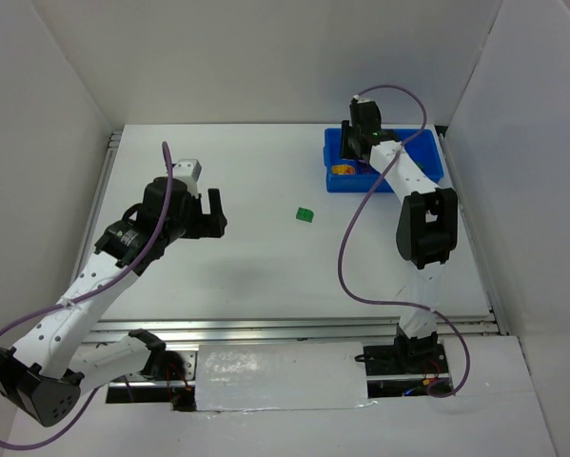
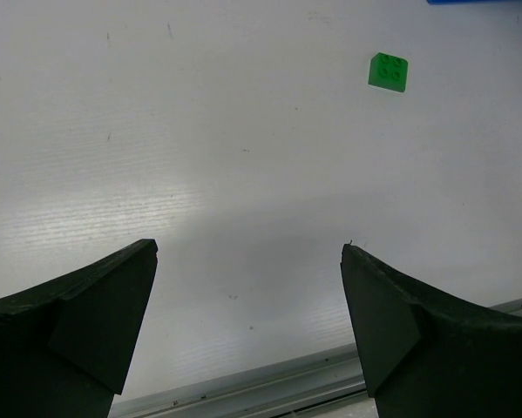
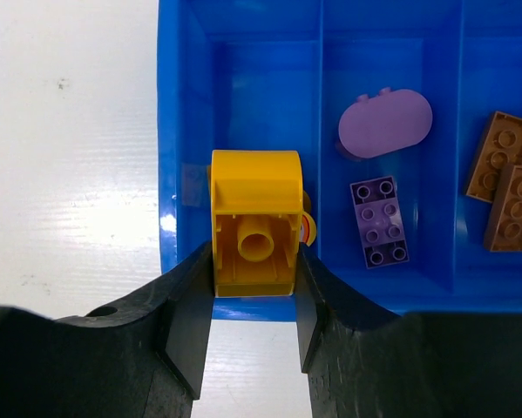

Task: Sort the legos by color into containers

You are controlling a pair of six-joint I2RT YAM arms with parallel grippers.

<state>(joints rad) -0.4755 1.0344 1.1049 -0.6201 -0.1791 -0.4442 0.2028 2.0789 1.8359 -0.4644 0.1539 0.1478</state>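
I hold a yellow brick (image 3: 254, 209) pinched in the right gripper (image 3: 254, 270) directly above the left-end compartment of the blue tray (image 3: 178, 104), far right, while my left gripper (image 2: 247, 252) gapes empty, the green brick (image 2: 388, 71) lying ahead to its right.

White table (image 1: 246, 276); plain white walls (image 1: 265, 57) around it; metal rail (image 1: 294, 328) along its near edge

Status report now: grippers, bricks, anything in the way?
Left gripper open, empty. Right gripper shut on yellow brick, above blue tray compartment. Green brick loose on table. Nothing seen in the way.
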